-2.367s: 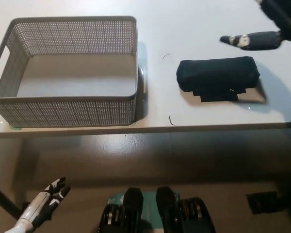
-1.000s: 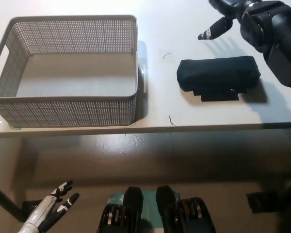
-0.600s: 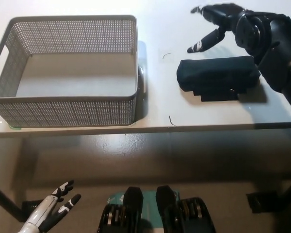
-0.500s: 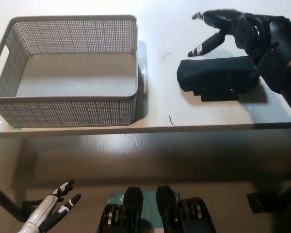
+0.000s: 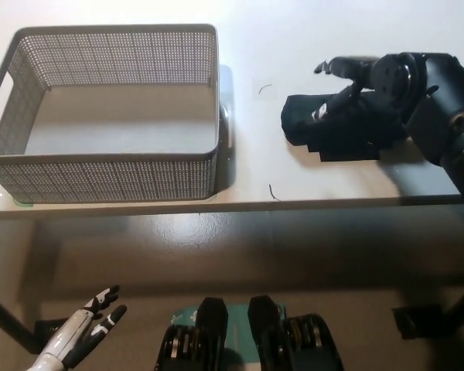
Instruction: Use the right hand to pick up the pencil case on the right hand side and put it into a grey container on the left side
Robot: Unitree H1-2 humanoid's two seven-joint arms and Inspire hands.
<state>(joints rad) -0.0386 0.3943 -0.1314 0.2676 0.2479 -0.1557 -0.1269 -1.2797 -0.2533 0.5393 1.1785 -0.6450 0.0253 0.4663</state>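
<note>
A black pencil case (image 5: 330, 131) lies on the white table (image 5: 309, 182), right of centre. My black right hand (image 5: 357, 86) is down over its top and far side, fingers spread and held above it, not closed around it. The case still rests flat on the table. The grey mesh container (image 5: 100, 116) stands on the left of the table with nothing inside. My white left hand (image 5: 83, 331) hangs low at the lower left, below the table edge, fingers apart and holding nothing.
The table's front edge (image 5: 232, 205) runs across the middle of the view. Two small dark curved marks (image 5: 266, 87) lie on the table between the container and the case.
My right hand has come in from the upper right and come down to just above the pencil case. The case, the container and my left hand have stayed in place.
</note>
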